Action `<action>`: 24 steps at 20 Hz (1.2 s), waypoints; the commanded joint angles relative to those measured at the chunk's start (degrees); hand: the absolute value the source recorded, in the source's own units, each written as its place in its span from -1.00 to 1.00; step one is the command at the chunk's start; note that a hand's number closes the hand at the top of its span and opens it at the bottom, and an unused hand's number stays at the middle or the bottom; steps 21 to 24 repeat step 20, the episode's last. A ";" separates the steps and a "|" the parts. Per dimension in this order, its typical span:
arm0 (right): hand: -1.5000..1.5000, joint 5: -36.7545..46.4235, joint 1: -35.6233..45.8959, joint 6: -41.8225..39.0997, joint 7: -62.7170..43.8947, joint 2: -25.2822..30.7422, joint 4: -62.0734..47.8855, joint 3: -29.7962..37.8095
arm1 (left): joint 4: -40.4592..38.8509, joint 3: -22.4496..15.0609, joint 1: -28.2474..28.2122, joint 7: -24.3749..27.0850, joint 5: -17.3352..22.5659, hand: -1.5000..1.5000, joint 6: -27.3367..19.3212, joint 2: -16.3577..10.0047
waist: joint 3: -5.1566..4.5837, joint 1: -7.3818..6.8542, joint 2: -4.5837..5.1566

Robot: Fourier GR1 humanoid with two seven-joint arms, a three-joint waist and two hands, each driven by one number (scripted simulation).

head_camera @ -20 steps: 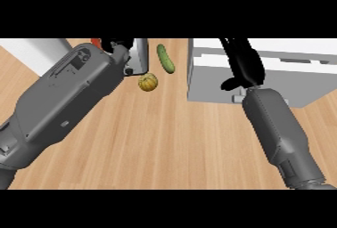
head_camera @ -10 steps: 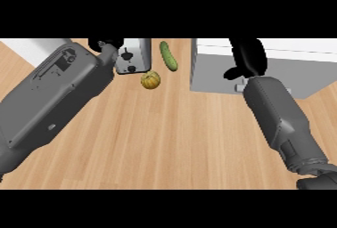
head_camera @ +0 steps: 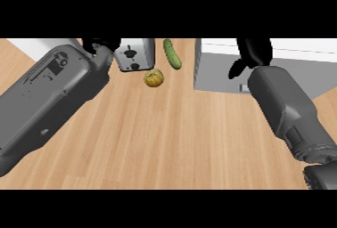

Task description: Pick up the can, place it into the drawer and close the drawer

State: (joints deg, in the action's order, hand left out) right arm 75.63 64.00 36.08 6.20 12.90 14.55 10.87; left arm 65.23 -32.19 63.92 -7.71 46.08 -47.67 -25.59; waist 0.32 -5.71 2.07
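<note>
Black L hand [head_camera: 100, 46] right by toaster.

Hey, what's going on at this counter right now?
A robot has both arms out over a wooden counter. Its left hand is at the far edge, right beside a silvery toaster. Its right hand is over the white drawer unit. A cucumber and a small yellow squash-like item lie between the two hands, with neither hand on them.
</note>
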 commanded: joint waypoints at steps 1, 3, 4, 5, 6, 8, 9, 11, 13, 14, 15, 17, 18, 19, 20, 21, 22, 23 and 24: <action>-1.00 -0.67 3.88 1.68 -0.49 1.41 -0.77 1.40 | 1.42 0.87 -1.59 -0.71 -0.08 -1.00 0.73 -1.49 | -0.21 -0.06 -0.27; -1.00 -0.60 6.13 -0.24 -1.16 1.84 -1.67 1.57 | 1.94 0.51 0.17 -1.71 -0.36 -1.00 0.64 -1.23 | -0.17 -0.70 0.03; -1.00 -0.67 5.96 -0.09 -0.97 1.82 -2.12 1.71 | 2.60 -0.20 -1.51 -1.36 -0.40 -1.00 0.51 -0.52 | -0.17 -1.49 0.31; -1.00 -2.02 6.65 -2.15 1.26 1.18 -2.27 2.51 | 4.91 -0.38 -2.21 -2.35 -0.50 -1.00 -0.36 -1.48 | -0.17 -1.28 -0.49; -1.00 -3.30 8.60 -6.09 3.20 1.82 -3.05 3.49 | 3.68 -0.77 -1.66 -1.58 -1.14 -1.00 -0.82 -0.36 | -0.13 -1.47 0.05; -1.00 -8.26 8.77 -7.50 7.02 -1.01 -2.56 7.50 | 3.76 0.11 -2.00 -1.45 -0.72 -1.00 0.63 -1.28 | -0.07 -1.27 0.04; -1.00 -10.74 7.16 -6.18 8.34 -3.30 -2.36 9.67 | 4.53 -0.25 -1.02 -2.67 -0.72 -1.00 -0.40 -0.97 | 0.06 -1.33 -0.16; -1.00 -15.76 6.94 -8.43 10.75 -2.74 -2.31 14.45 | 4.55 0.29 -2.20 -1.85 -0.84 -1.00 -0.13 -1.79 | 0.12 -1.59 0.05; -1.00 -20.12 7.14 -12.00 13.49 -2.37 -2.50 18.47 | 4.73 0.92 -1.70 -1.97 -0.88 -1.00 -0.61 -1.91 | 0.12 -0.49 -0.24; -1.00 -21.46 7.79 -12.39 13.26 -2.44 -2.35 19.88 | 5.84 0.35 -2.97 -2.24 -0.81 -1.00 0.44 -2.79 | 0.07 -1.59 -0.29; -1.00 -23.29 7.48 -13.09 15.33 -2.94 -2.16 21.49 | 4.94 -0.14 -2.72 -2.60 -1.13 -1.00 -1.05 -1.48 | 0.13 -0.53 -0.19; -1.00 -24.13 6.69 -14.23 17.02 -1.90 -2.55 22.41 | 6.46 0.63 -3.52 -3.17 -0.75 -1.00 -0.16 -2.84 | -0.05 -0.37 -0.38; -1.00 -24.67 8.12 -15.13 15.97 -2.10 -2.66 22.93 | 5.89 0.23 -3.85 -2.62 -1.54 -1.00 -0.61 -2.60 | -0.10 -0.21 -0.27; -1.00 -25.24 8.23 -16.04 17.43 -1.41 -2.49 23.42 | 7.25 -0.29 -4.13 -3.44 -1.59 -1.00 -0.19 -3.23 | -0.11 -0.39 -0.41; -1.00 -25.83 6.08 -14.12 19.03 -1.48 -2.42 24.19 | 7.88 1.20 -3.56 -3.89 -0.79 -1.00 0.90 -4.35 | -0.09 -0.72 -0.08; -1.00 -25.83 6.08 -14.12 19.03 -1.48 -2.42 24.19 | 7.88 1.20 -3.56 -3.89 -0.79 -1.00 0.90 -4.35 | -0.09 -0.72 -0.08; -1.00 -25.83 6.08 -14.12 19.03 -1.48 -2.42 24.19 | 7.88 1.20 -3.56 -3.89 -0.79 -1.00 0.90 -4.35 | -0.09 -0.72 -0.08; -1.00 -25.83 6.08 -14.12 19.03 -1.48 -2.42 24.19 | 7.88 1.20 -3.56 -3.89 -0.79 -1.00 0.90 -4.35 | -0.09 -0.72 -0.08; -1.00 -25.83 6.08 -14.12 19.03 -1.48 -2.42 24.19 | 7.88 1.20 -3.56 -3.89 -0.79 -1.00 0.90 -4.35 | -0.09 -0.72 -0.08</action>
